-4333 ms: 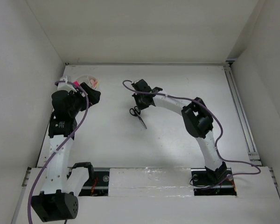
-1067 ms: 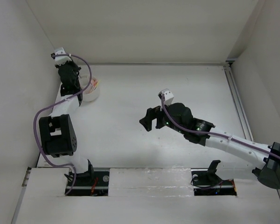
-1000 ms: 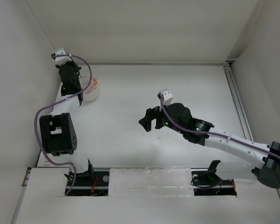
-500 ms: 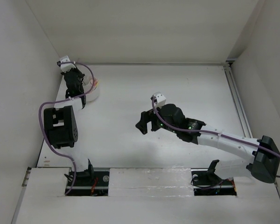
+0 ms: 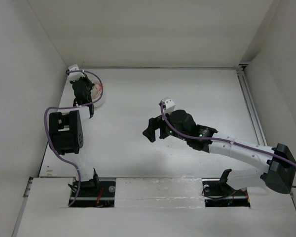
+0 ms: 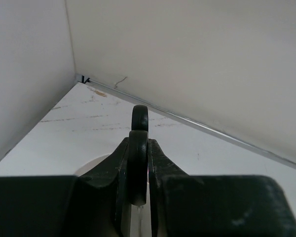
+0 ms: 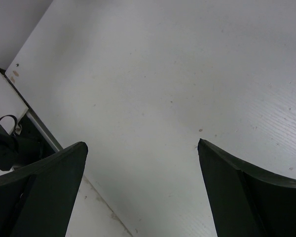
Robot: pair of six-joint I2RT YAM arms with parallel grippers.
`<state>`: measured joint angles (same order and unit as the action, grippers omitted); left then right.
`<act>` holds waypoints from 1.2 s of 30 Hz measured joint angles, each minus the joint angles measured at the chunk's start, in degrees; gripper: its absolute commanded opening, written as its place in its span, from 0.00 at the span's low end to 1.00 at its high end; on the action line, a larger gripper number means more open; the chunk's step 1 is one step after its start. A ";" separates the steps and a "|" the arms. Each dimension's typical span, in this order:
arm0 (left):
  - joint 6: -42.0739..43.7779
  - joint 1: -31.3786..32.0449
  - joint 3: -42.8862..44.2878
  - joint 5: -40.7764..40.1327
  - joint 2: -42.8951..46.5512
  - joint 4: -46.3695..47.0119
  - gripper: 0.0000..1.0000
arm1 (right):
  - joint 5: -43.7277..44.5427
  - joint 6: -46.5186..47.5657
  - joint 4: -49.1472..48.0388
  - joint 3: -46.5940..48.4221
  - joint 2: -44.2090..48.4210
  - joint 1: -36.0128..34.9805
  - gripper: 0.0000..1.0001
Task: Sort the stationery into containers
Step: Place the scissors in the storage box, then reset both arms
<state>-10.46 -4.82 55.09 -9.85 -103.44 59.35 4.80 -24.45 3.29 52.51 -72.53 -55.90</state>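
Note:
My left gripper (image 6: pixel 138 143) is shut on the black handle loop of the scissors (image 6: pixel 139 118), which sticks up edge-on between the fingers; the blades are hidden. It hangs over the round white tub (image 6: pixel 94 164), whose rim shows just below the left finger. From above, the left gripper (image 5: pixel 87 102) is at the tub (image 5: pixel 100 97) in the far left corner, with pink and orange tips showing inside. My right gripper (image 5: pixel 151 131) is open over bare table mid-scene, and nothing lies between its fingers (image 7: pixel 49 173).
White walls close the table at the left and back, close to the tub. A metal rail (image 5: pixel 251 113) runs along the right edge. The raised front ledge (image 5: pixel 158 190) holds the arm bases.
The left wrist has swung farther back, now over the tub's left side. The right arm rose and moved across. The left gripper has closed and the right one has opened.

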 measured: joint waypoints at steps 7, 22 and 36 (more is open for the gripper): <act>0.00 0.66 -0.02 0.74 0.00 0.09 0.04 | -0.70 0.00 -0.35 -0.02 0.00 0.00 1.00; -0.61 1.14 -0.02 1.86 1.86 -1.99 0.79 | -0.98 -0.63 -0.79 -0.02 0.00 -0.11 1.00; -1.68 1.55 7.19 1.86 23.85 -14.08 1.00 | -0.04 -0.74 -0.35 0.42 -0.39 -0.94 1.00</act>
<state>-12.14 -3.27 62.28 -7.99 -79.59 45.28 4.75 -25.19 2.94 52.93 -72.93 -56.84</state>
